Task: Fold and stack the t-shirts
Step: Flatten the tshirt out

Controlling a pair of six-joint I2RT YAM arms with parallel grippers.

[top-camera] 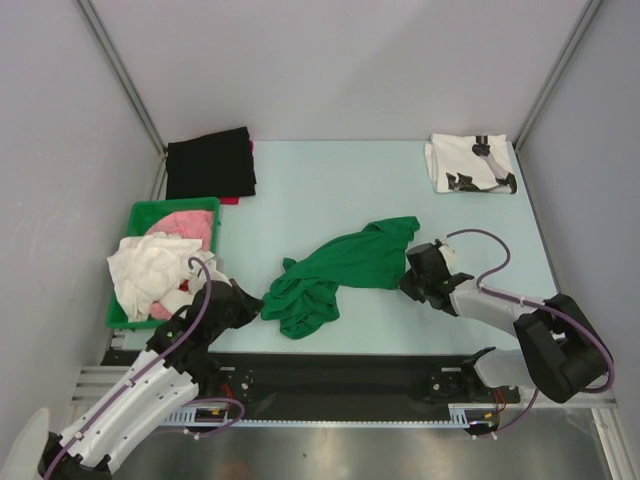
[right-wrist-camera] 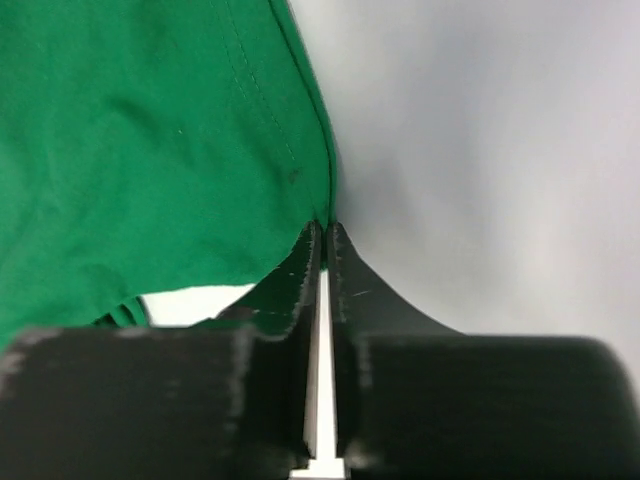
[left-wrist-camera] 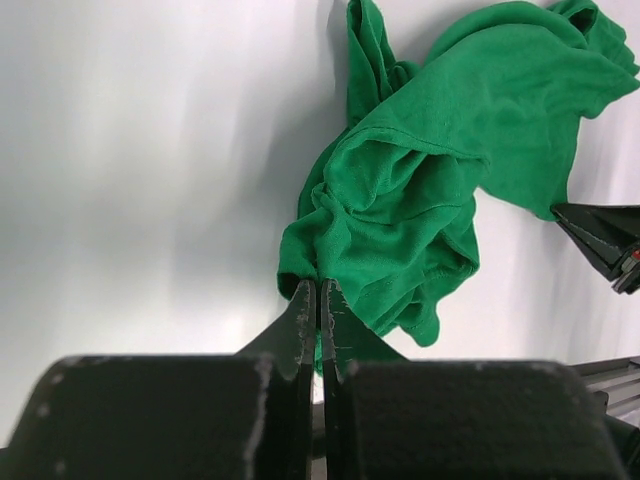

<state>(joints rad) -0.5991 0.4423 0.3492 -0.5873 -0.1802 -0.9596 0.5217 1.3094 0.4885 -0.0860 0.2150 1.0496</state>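
The bright green t-shirt (top-camera: 340, 265) lies crumpled and stretched across the middle of the table. My left gripper (top-camera: 258, 306) is shut on its near-left bunched end (left-wrist-camera: 385, 215), the jaws pinching the cloth. My right gripper (top-camera: 408, 272) is shut on the shirt's right edge (right-wrist-camera: 150, 140), the hem caught between the tips. A white t-shirt with black print (top-camera: 470, 163) lies folded at the far right corner.
A green basket (top-camera: 206, 207) at the left holds pink and white clothes (top-camera: 150, 265). A folded black cloth (top-camera: 209, 162) lies at the far left. Grey walls close in on both sides. The right gripper's tip shows in the left wrist view (left-wrist-camera: 600, 235).
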